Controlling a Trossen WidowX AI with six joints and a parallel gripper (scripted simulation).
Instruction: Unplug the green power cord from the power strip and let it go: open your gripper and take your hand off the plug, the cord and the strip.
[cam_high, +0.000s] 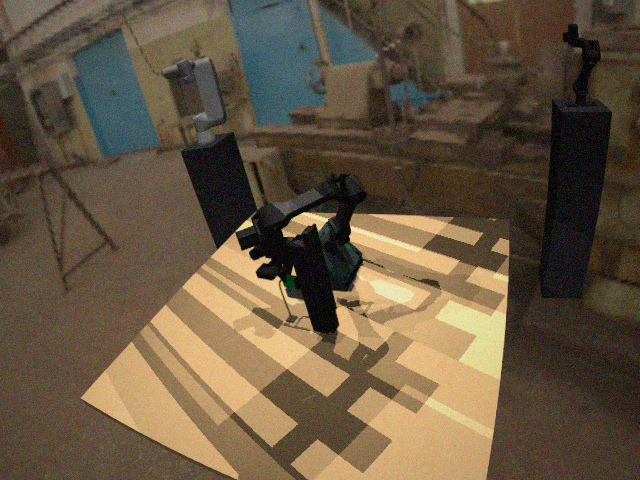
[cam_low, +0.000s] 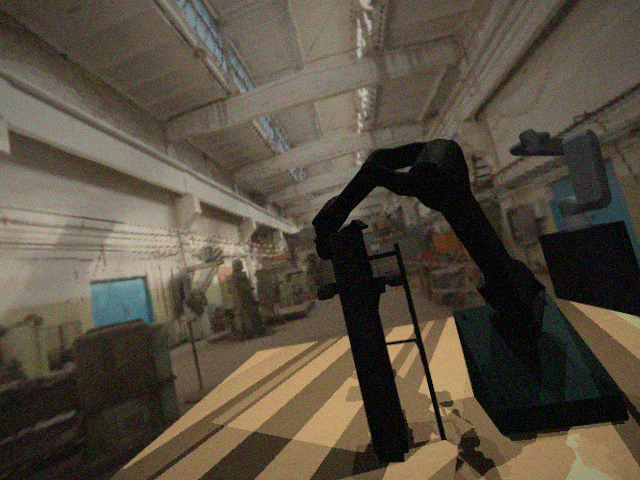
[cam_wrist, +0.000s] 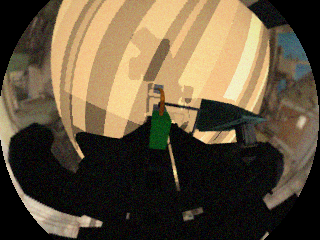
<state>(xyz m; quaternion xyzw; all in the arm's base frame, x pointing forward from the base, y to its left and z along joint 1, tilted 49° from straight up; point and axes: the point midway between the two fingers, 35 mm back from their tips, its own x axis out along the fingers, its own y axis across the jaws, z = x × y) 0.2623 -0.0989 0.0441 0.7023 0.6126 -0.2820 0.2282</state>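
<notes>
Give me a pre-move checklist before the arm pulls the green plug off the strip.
1. Hand shut on the green plug: not yet.
2. Plug centred between the fingers, wrist view: ok.
3. Plug seated in the strip or already out: cannot tell, the joint is hidden.
4. Cord hangs free to the table, no snag seen: ok.
5. Strip standing upright: ok.
6. Pull path on the open side of the strip: ok in the top view.

Arched high off the base at about 1 o'clock, elbow up top, forearm sloping down toward 8 o'clock in the top view. Wrist tipped so the hand (cam_high: 281, 271) points down at the counter. Fingers spread wide, one on each side of the green plug (cam_wrist: 159, 130), not shut on it.
</notes>
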